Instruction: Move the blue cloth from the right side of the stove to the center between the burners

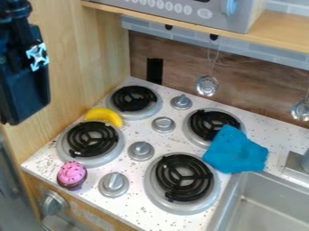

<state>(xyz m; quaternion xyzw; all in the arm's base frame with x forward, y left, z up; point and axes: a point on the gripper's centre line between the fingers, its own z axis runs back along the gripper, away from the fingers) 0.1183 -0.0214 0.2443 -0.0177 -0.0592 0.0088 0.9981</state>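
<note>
Gripper (23, 99) upper left, beside wooden panel (71, 58); open or closed, can't tell | yellow banana (104, 114) nearest, between left-hand burners (91, 140); best pinched across its narrow width, clear of panel and coils | cupcake (72, 174) nearer stove's front edge | blue cloth (234, 151) farther right, by sink (265, 187)

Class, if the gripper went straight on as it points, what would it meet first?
Perhaps the wooden side panel, below the downward-pointing gripper in the picture; depth is unclear, so it might pass in front.
</note>
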